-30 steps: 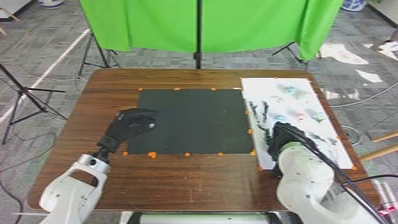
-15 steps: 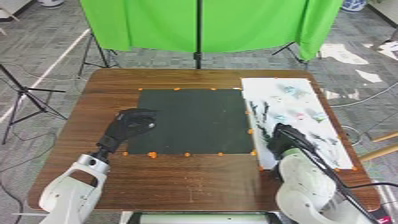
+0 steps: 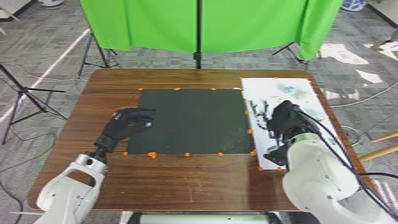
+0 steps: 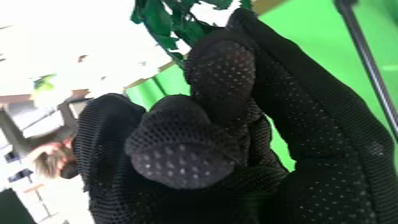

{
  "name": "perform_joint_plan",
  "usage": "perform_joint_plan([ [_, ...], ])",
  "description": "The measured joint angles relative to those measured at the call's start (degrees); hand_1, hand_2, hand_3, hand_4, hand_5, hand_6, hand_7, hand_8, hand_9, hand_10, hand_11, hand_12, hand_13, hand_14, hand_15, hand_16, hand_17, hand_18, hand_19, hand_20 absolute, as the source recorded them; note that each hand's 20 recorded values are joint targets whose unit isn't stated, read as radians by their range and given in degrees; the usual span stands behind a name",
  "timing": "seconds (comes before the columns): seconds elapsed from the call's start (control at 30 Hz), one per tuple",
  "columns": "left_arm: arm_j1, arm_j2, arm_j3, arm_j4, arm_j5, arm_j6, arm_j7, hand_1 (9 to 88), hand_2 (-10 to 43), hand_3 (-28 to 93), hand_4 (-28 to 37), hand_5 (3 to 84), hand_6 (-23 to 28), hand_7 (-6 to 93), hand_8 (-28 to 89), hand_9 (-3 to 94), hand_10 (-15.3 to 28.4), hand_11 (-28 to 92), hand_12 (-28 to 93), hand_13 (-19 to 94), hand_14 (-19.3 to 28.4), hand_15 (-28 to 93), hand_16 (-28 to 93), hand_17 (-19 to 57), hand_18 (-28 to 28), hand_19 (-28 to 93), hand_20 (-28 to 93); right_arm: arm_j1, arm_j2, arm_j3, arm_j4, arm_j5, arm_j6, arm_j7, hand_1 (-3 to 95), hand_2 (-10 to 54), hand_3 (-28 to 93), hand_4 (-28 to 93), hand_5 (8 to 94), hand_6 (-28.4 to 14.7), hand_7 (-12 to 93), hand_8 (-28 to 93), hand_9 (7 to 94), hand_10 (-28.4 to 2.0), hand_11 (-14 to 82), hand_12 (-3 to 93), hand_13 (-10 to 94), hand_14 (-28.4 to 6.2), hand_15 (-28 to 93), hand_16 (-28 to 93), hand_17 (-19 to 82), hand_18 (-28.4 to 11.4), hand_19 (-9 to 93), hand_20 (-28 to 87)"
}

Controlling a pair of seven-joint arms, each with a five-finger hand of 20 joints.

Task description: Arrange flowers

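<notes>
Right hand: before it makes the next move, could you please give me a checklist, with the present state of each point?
1. Right hand over the white board: ok, in head view.
2. Leaves close to the right hand: ok, right wrist view shows them beside the glove.
3. Grip on a stem: cannot tell, the glove hides it.
4. Left hand out of the way: ok, at the left edge of the dark mat, apart from the right hand.
5. Full head view of the white board: not ok, the right hand and arm cover part.
</notes>
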Motion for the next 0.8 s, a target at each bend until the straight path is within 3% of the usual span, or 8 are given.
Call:
perform_joint_plan([
  [0.1,-0.03,2.39,1.63,2.11,-6.5,5.4,0.6,31.0,4.3,60,-17.9,50.8,5.6,15.3,-6,48.9,14.2,23,14,39,19.0,27,-2,10.0,15.5,21,21,1.34,0.3,-0.01,-1.33,3.43,0.83,0.05,59.0,-9.5,59,11,61.8,-5.8,53,26,88.8,-10.7,38.7,45.7,94,2.3,67,19,73,-7.7,89,52],
  [0.17,-0.14,3.7,2.48,3.98,-12.3,10.25,1.56,29.0,7.0,61,-20.1,50.4,5.6,14.5,-6,48.4,14.3,22,13,38,18.9,25,-2,10.1,15.0,19,20,2.28,0.53,-0.13,-1.78,6.18,2.06,0.05,59.0,-9.5,59,11,61.7,-5.9,53,26,88.8,-10.7,38.8,45.7,94,2.3,67,19,73,-7.5,89,52],
  [0.27,-0.57,5.18,3.22,7.0,-21.66,16.93,4.08,24.8,13.4,64,-27.3,49.8,5.5,12.4,-6,47.1,14.4,20,11,37,17.6,21,-2,9.8,13.9,15,18,4.75,1.1,-1.44,-1.65,12.74,6.05,0.11,59.0,-9.5,59,11,61.4,-6.0,53,26,88.8,-10.7,38.8,45.6,94,2.3,67,19,73,-7.4,89,51],
  [0.33,-1.11,5.75,3.25,8.89,-26.34,19.89,5.79,22.9,17.3,64,-28.0,49.3,5.3,11.9,-7,46.8,14.5,19,11,36,17.1,19,-2,9.5,13.2,14,18,7.38,1.34,-3.54,-0.92,17.87,9.12,0.07,59.0,-9.5,59,11,61.3,-6.0,54,26,88.8,-10.8,39.0,45.4,94,2.3,67,19,73,-7.4,89,51],
  [0.37,-1.5,6.02,3.26,9.85,-27.99,21.03,6.54,22.6,20.2,62,-28.1,49.1,5.5,11.4,-7,46.6,14.4,19,10,36,16.6,18,-2,9.4,12.9,13,17,9.06,1.35,-5.06,-0.25,20.24,10.51,-0.04,59.0,-9.5,59,11,61.2,-6.0,54,26,88.8,-10.8,39.0,45.4,94,2.3,67,19,73,-7.4,89,51],
  [0.43,-2.43,6.6,3.38,11.51,-30.07,22.42,7.31,22.7,22.3,61,-28.2,48.9,5.5,11.3,-7,46.7,14.3,18,10,36,16.5,17,-2,9.4,12.6,12,17,12.71,1.24,-8.71,1.58,23.58,12.48,-0.44,58.9,-9.5,59,11,61.1,-6.1,54,26,88.9,-10.9,39.0,45.0,94,2.2,67,19,74,-7.0,89,51],
  [0.6,-5.2,8.58,4.82,13.99,-33.98,23.46,7.49,21.6,23.0,62,-28.2,48.9,5.4,11.8,-7,46.9,14.4,19,10,36,16.6,18,-2,9.4,12.4,12,18,21.25,-0.71,-17.68,7.56,26.4,14.68,-2.29,58.9,-9.5,59,11,60.7,-6.1,55,25,88.7,-10.9,39.3,44.6,94,2.1,66,19,74,-6.9,88,51],
  [0.8,-6.27,8.91,5.17,14.23,-34.39,24.42,7.49,21.3,21.6,63,-28.3,48.9,5.6,11.8,-7,46.8,14.6,19,10,36,16.7,18,-2,9.3,12.4,12,18,30.07,-4.88,-27.93,14.06,26.89,18.08,-4.62,58.8,-9.5,59,11,60.5,-6.3,56,25,88.7,-11.2,39.3,43.9,94,2.0,66,19,74,-6.9,88,51],
])
